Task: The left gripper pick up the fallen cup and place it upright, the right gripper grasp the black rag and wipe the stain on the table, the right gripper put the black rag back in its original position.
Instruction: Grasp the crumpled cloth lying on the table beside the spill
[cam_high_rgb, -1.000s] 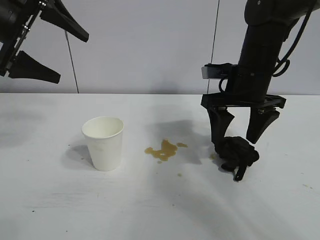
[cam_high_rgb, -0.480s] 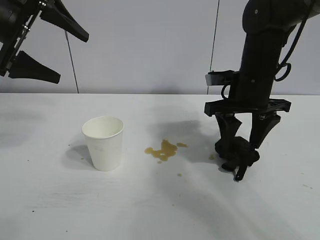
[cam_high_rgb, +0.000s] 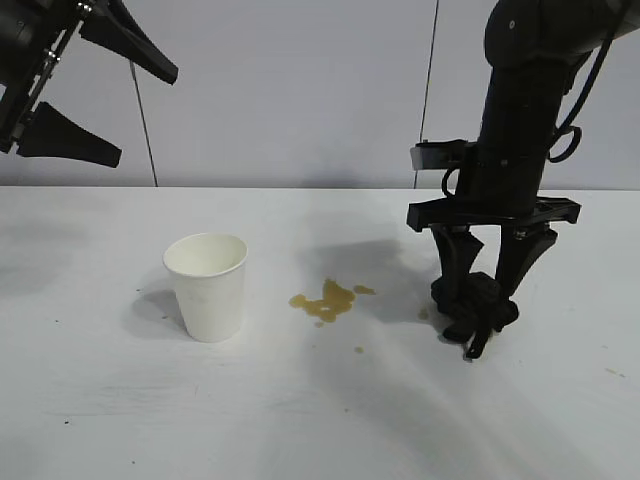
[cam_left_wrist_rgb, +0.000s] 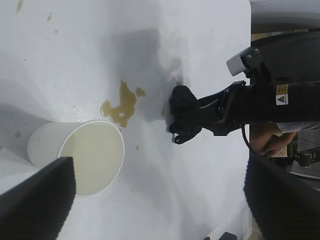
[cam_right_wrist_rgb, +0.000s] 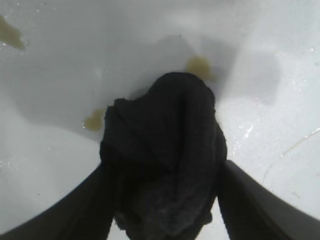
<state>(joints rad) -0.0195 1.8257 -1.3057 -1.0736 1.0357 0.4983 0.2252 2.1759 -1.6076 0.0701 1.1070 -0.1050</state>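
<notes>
One white paper cup stood upright on the white bench, and one yellow-brown stain lay just beside it, between the cup and one black rag. A few tiny droplets sat near the stain. Two black robot arms were in view.

The right gripper pointed straight down over the rag, on the far side of the stain from the cup. The rag sat on the bench directly between its two jaws, one jaw against each side of the wad, so the jaws were pinching the rag. A short end of cloth dangled toward the bench below the wad.

The left gripper hung high above the bench, well apart from the cup and on the side away from the stain, its jaws spread wide and holding nothing.
</notes>
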